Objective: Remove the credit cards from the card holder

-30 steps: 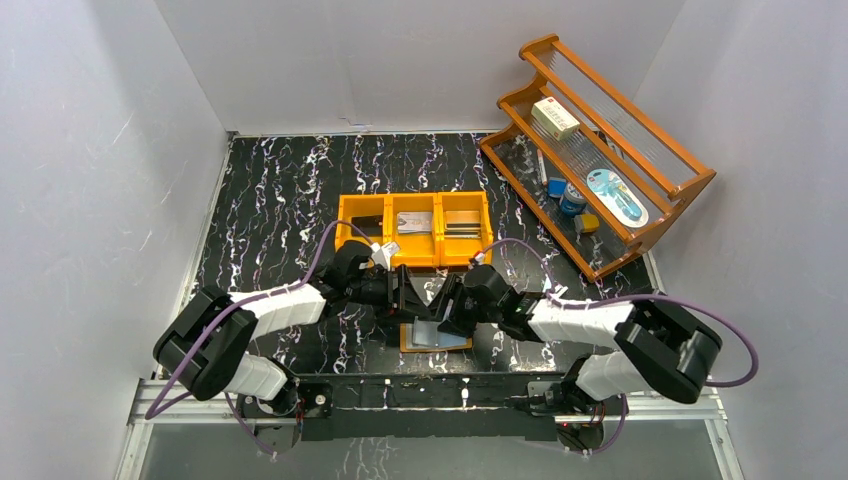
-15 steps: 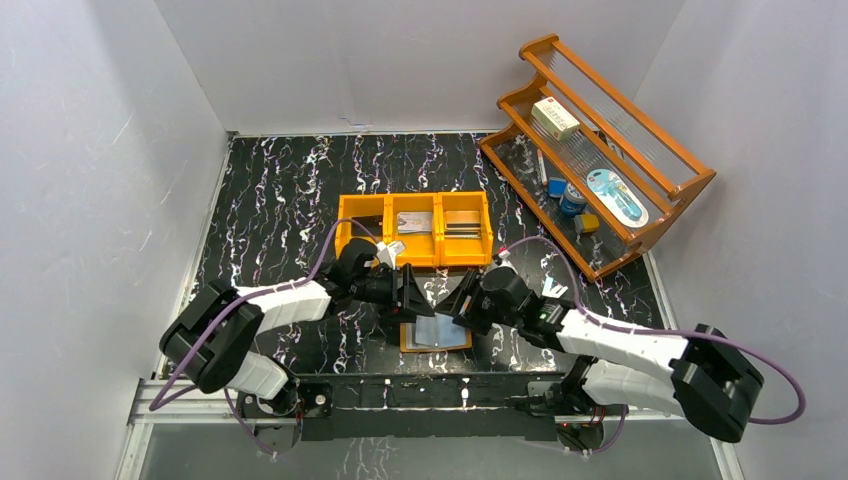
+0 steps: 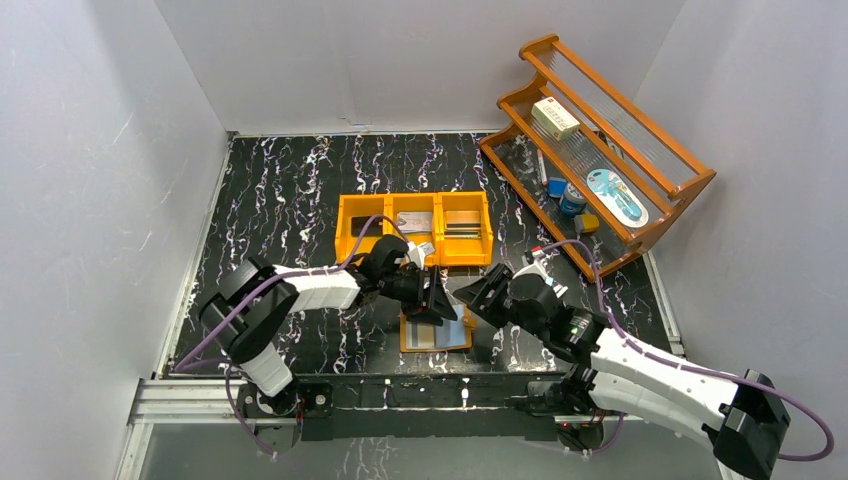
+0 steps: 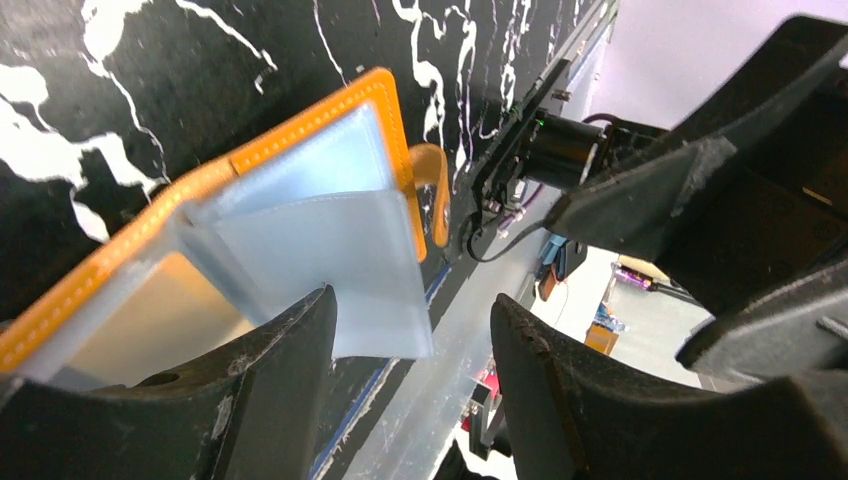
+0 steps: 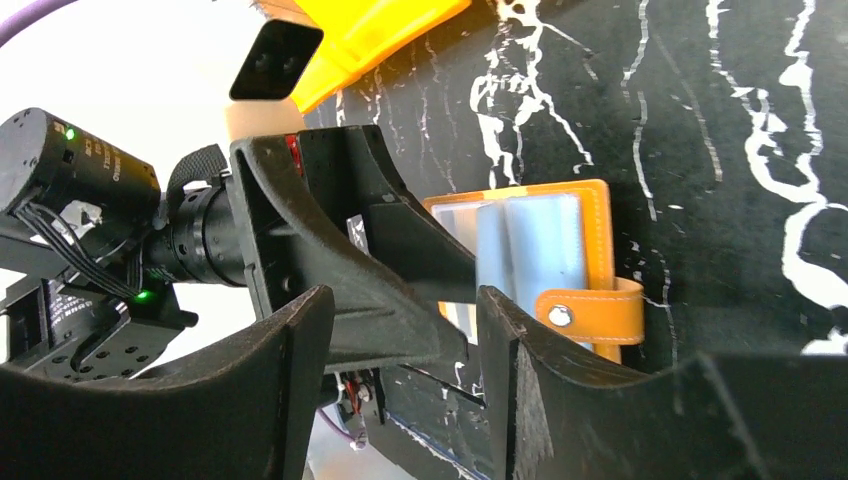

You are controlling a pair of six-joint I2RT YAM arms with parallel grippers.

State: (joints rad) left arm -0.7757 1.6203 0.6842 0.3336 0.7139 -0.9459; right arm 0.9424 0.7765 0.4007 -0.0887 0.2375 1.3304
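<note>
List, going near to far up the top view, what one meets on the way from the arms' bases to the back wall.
card holder → bin → white box

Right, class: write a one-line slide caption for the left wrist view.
Open left gripper poised over the unfolded card holder, clear sleeves fanned out.
</note>
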